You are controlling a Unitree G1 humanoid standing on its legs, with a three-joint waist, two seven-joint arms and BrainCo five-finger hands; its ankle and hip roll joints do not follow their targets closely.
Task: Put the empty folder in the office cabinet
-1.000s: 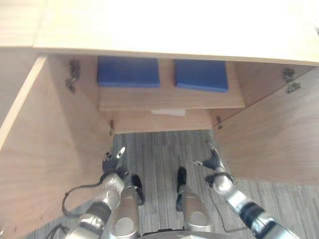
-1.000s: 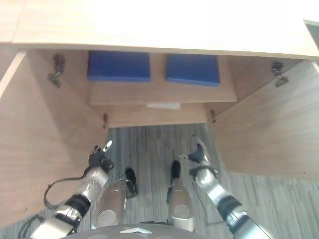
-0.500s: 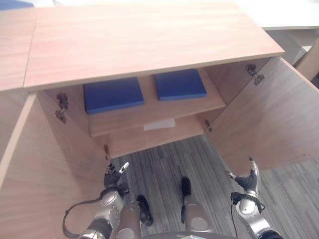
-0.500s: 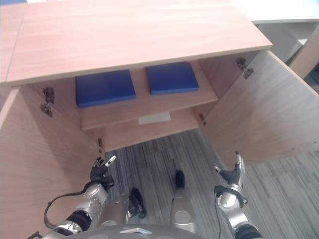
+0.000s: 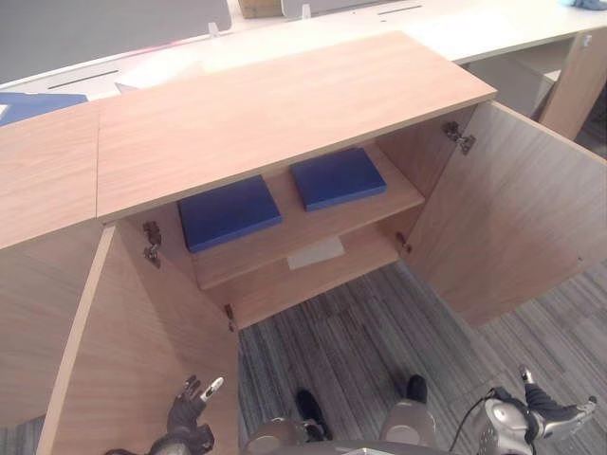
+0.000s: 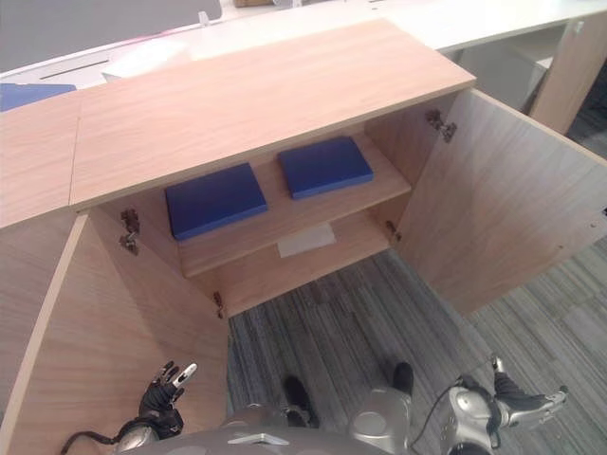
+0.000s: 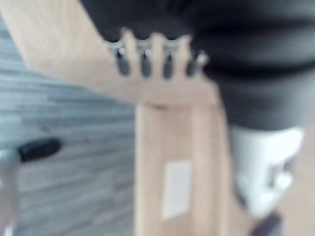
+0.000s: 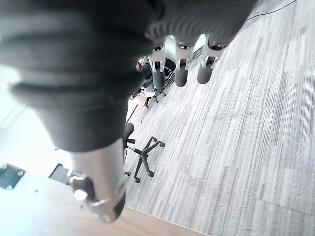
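Note:
The wooden office cabinet [image 5: 285, 114] stands open in front of me, both doors swung out. Two blue folders lie flat on its upper shelf, one on the left [image 5: 229, 210] and one on the right [image 5: 337, 177]. A third blue folder [image 5: 28, 104] lies on the desk top at the far left. My left hand [image 5: 190, 422] hangs low beside the left door [image 5: 142, 351], fingers [image 7: 147, 54] straight and holding nothing. My right hand [image 5: 555, 417] is low at the right over the floor, its fingers [image 8: 179, 64] straight and empty.
A white sheet [image 5: 316, 252] lies on the lower shelf. The right door [image 5: 512, 227] juts out towards me. Grey striped carpet [image 5: 360, 341] runs between the doors. A light desk [image 5: 493, 24] stands behind the cabinet, and an office chair [image 8: 145, 157] stands off on the floor.
The camera has lifted, so the cabinet's top and the desk behind have come into view. Both hands have sunk to the picture's lower edge, and the right hand has swung out to the right.

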